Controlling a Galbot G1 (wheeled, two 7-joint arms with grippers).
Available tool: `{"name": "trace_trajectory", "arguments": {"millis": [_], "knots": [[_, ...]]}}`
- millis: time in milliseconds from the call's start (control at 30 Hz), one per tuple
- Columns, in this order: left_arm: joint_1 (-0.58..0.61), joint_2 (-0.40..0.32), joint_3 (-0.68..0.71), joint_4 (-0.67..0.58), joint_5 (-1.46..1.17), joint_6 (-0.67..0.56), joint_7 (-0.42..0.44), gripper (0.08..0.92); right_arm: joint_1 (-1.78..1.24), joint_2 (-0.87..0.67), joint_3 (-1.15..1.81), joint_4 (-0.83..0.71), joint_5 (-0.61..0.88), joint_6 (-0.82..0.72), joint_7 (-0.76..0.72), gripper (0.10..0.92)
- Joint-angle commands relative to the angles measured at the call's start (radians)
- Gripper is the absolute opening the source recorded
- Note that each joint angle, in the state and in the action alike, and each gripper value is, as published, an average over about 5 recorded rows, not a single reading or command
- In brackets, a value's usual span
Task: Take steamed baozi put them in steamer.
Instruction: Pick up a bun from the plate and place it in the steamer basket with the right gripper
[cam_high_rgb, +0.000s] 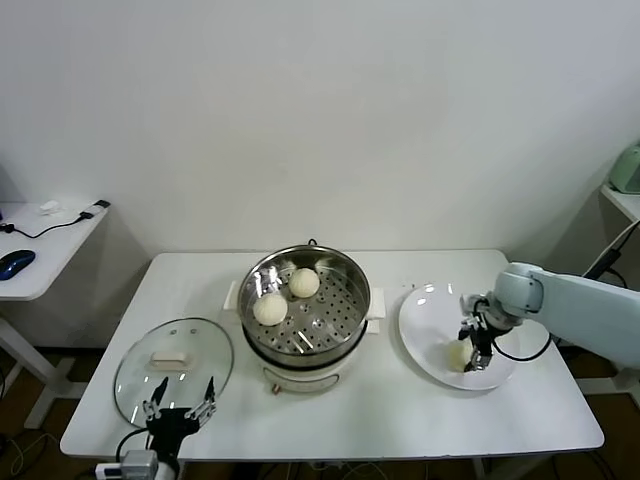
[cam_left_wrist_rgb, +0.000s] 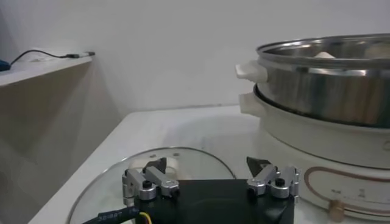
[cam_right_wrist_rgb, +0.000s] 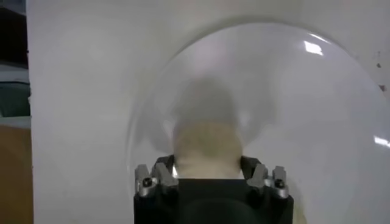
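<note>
On the white table (cam_high_rgb: 400, 400), the steamer (cam_high_rgb: 305, 305) stood upright at centre, its open mouth facing straight up and its two white side handles lying along the left-right axis. Two steamed baozi (cam_high_rgb: 287, 296) rested dome-up on the perforated tray, just beside each other toward the left rear of the pot; being round, they showed no long axis. To the right of the steamer lay a white plate (cam_high_rgb: 425, 315) carrying a third bun (cam_right_wrist_rgb: 204, 149). The right claw (cam_high_rgb: 472, 352) was lowered onto that bun, with one finger on each side of it and the fingers (cam_right_wrist_rgb: 163, 176) against its flanks. The left claw (cam_high_rgb: 180, 410) hung at the near left table edge over a glass lid (cam_high_rgb: 150, 370), its fingers spread apart and holding nothing.
</note>
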Motion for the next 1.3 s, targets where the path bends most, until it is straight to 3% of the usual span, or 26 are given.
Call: {"name": "trace_trajectory", "arguments": {"millis": [33,400,567,767,1300], "knots": [[0.001,0.000,0.003,-0.002,0.002,0.000,0.001,0.823,0.320,0.043,-0.144,0.017,0.016,0.078,-0.072,0.696],[0.002,0.011,0.010,-0.012,0.006,0.000,0.003,0.823,0.694,0.384,-0.125,0.047,0.075,0.442,-0.180,0.696],[0.006,0.014,0.009,-0.016,0.004,-0.004,0.002,0.823,0.668,0.500,-0.106,0.174,0.050,0.521,-0.162,0.696],[0.010,0.012,0.003,-0.020,-0.001,-0.007,0.001,0.823,0.536,0.567,-0.105,0.238,-0.091,0.679,-0.170,0.696],[0.017,0.003,-0.001,-0.019,0.002,-0.011,-0.004,0.823,0.283,0.686,-0.088,0.067,-0.247,0.740,-0.113,0.696]]}}
